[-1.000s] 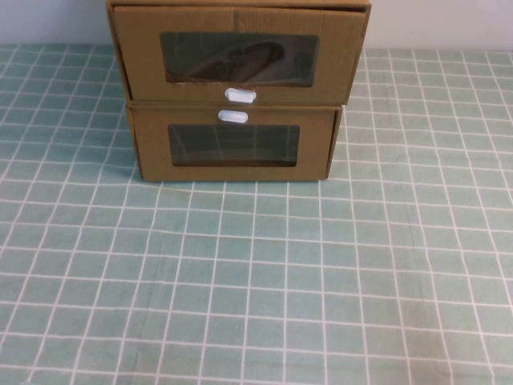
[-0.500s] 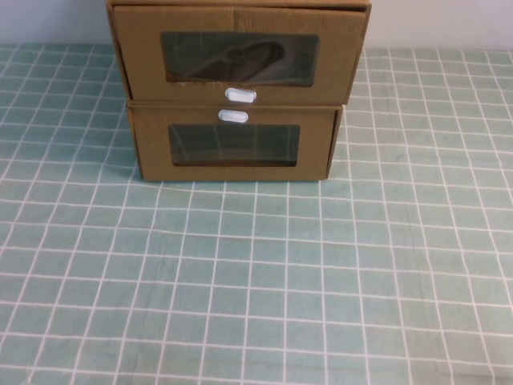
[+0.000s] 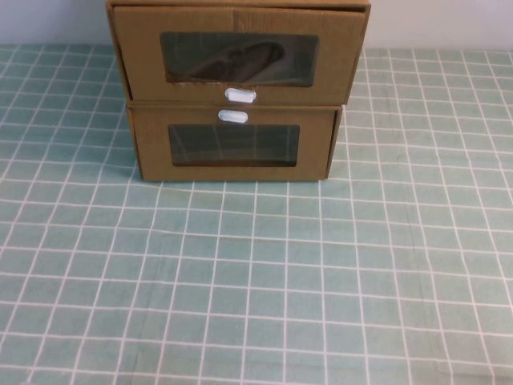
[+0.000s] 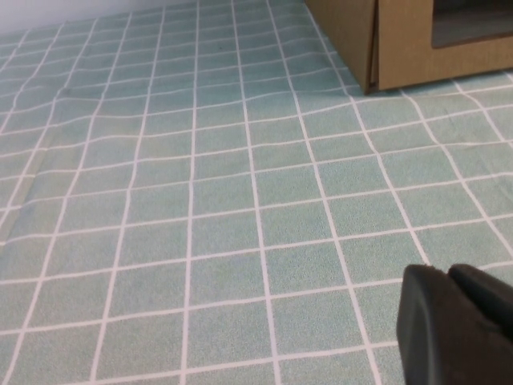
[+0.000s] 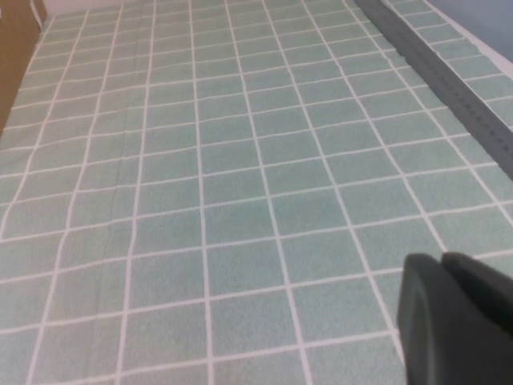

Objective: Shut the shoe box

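Shoe box: upper of two stacked brown cardboard boxes, at the far middle of the table, top edge cut by the high view's border. One clear rectangular window in its front panel, with one dark curved shape, shoe-like, dimly seen behind it. One small white pull tab at that panel's lower edge. Front panel wider than the box beneath and seemingly standing a little forward of it, overhanging its top.

Lower box: one, same cardboard, resting on the table directly under the shoe box, with one window of its own and one white tab above it, just below the upper tab. Two boxes, two windows, two tabs in all.

Table covered by one green cloth with a white grid; one grey strip along its edge in the right wrist view.

Left gripper: out of the high view, low over the cloth, well apart from the lower box, whose near corner shows in its wrist view. Black fingers pressed together, only a seam between them, nothing held, nothing touched.

Right gripper: likewise out of the high view, low over bare cloth, well apart from the boxes. Fingers together, nothing gripped.
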